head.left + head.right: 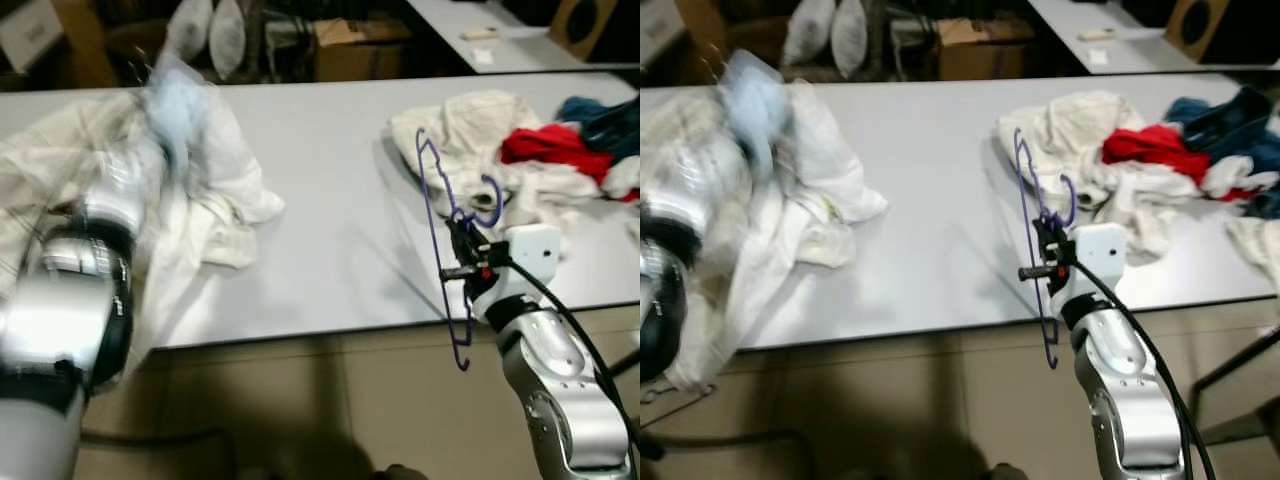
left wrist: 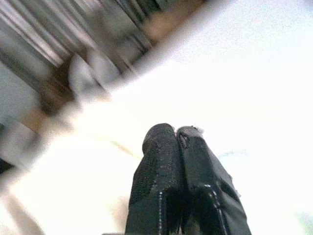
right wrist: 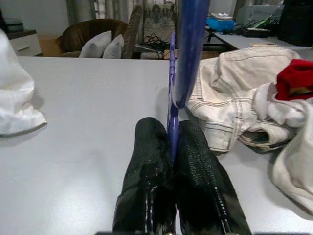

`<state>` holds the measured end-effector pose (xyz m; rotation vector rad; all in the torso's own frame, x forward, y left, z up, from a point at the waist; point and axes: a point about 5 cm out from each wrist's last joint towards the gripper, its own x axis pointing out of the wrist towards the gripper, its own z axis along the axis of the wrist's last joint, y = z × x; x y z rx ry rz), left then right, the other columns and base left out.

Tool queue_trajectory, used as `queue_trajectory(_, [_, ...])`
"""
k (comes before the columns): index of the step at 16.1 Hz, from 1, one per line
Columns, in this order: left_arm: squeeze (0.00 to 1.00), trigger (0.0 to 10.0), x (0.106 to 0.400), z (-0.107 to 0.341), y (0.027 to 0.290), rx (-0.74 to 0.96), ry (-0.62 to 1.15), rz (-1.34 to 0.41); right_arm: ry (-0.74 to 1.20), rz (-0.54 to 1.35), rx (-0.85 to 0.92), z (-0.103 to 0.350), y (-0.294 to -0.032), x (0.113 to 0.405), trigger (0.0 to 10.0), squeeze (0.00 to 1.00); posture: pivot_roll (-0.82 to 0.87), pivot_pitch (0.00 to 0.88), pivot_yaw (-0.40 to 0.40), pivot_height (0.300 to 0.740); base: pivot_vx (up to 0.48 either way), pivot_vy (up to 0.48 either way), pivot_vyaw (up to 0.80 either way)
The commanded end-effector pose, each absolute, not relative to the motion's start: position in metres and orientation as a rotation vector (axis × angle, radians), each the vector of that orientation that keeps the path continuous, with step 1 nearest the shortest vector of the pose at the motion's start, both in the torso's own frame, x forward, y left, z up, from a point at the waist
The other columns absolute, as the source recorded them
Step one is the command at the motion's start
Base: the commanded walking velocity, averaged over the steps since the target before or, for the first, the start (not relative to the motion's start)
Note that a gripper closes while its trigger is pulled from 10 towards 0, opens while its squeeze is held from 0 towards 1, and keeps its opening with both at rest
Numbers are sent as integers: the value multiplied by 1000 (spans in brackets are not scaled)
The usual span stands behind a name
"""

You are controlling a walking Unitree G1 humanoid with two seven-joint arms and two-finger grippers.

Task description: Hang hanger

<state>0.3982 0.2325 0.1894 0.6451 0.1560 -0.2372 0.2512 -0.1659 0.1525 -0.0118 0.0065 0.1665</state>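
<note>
The right hand [image 1: 462, 262] pinches a blue wire hanger [image 1: 440, 235] upright over the desk [image 1: 330, 200] edge near heaped clothes [image 1: 500, 160], still unhung; left hand [image 2: 178, 147], fingers together, empty.

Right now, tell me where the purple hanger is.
The purple hanger is pinched upright in the right gripper at the table's near edge on the robot's right, just in front of the pile of clothes.
</note>
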Motion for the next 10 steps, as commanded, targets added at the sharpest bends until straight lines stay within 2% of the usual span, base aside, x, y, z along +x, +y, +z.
queue_trajectory(1, [1000, 10000, 393, 187, 247, 667, 214, -251, -6, 177, -16, 155, -163, 252, 10000, 0, -11, 0, 19, 740, 0, 0, 0])
queue_trajectory(6, [1000, 10000, 378, 213, 301, 587, 258, -197, 2, 166, -15, 151, -164, 247, 10000, 0, -21, 0, 48, 740, 0, 0, 0])
queue_trajectory(7, [1000, 10000, 371, 237, 320, 484, 209, -202, 6, 165, -16, 150, -164, 246, 10000, 0, -21, 0, 57, 740, 0, 0, 0])
queue_trajectory(9, [1000, 10000, 368, 252, 328, 416, 128, -174, 6, 163, -16, 149, -164, 246, 10000, 0, -20, 0, 61, 740, 0, 0, 0])
queue_trajectory(10, [1000, 10000, 370, 259, 320, 360, 20, -206, 5, 161, -13, 149, -165, 246, 10000, 0, -21, 0, 62, 740, 0, 0, 0])
